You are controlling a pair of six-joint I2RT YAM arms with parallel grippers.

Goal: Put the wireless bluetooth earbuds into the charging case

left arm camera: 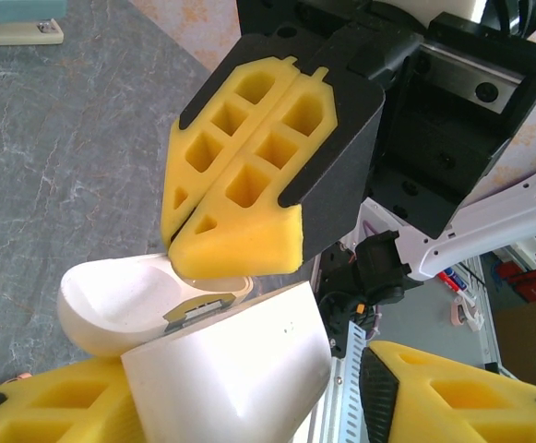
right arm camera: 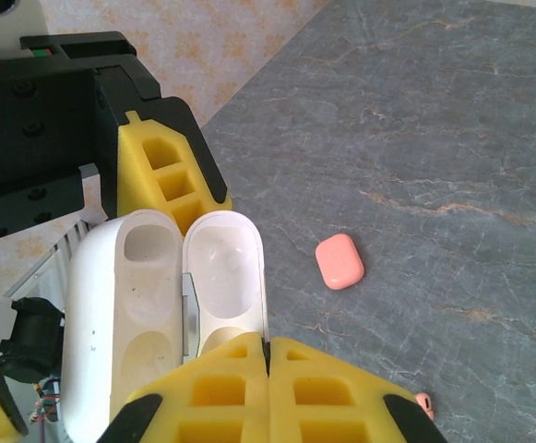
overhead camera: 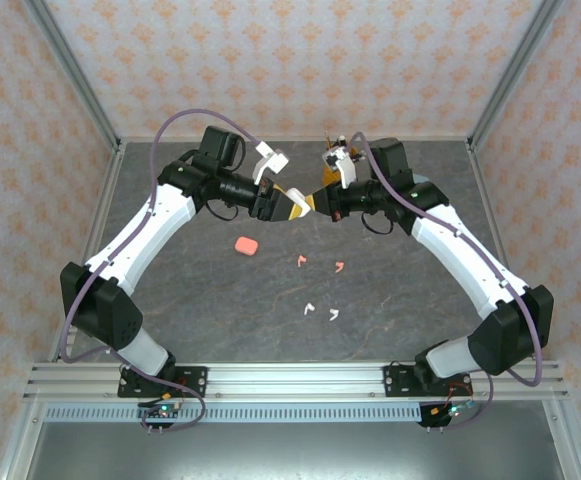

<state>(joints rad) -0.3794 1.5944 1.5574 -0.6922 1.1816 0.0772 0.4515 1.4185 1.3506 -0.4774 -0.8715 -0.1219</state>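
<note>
Holding the white case (right arm camera: 120, 314) open in mid-air; no bud loaded yet.
Left gripper (left arm camera: 249, 406) clamps the glossy, pebble-shaped body between yellow foam pads (left arm camera: 55, 411). Right gripper (right arm camera: 268, 365), pinched tight, touches the hinged lid (right arm camera: 226, 268). The wells (right arm camera: 148, 249) look bare. On the grey marbled table (overhead camera: 170, 300) lie a closed matte pink case (overhead camera: 245, 244), two pink buds (overhead camera: 301, 261) and two white buds (overhead camera: 310, 308), hooked and loose, all left to seat.

Top external looks down from above and behind the near edge, covering the whole surface (overhead camera: 220, 300). Both wrist views sit very close, facing each other, sharing the open white case (right arm camera: 125, 314).
</note>
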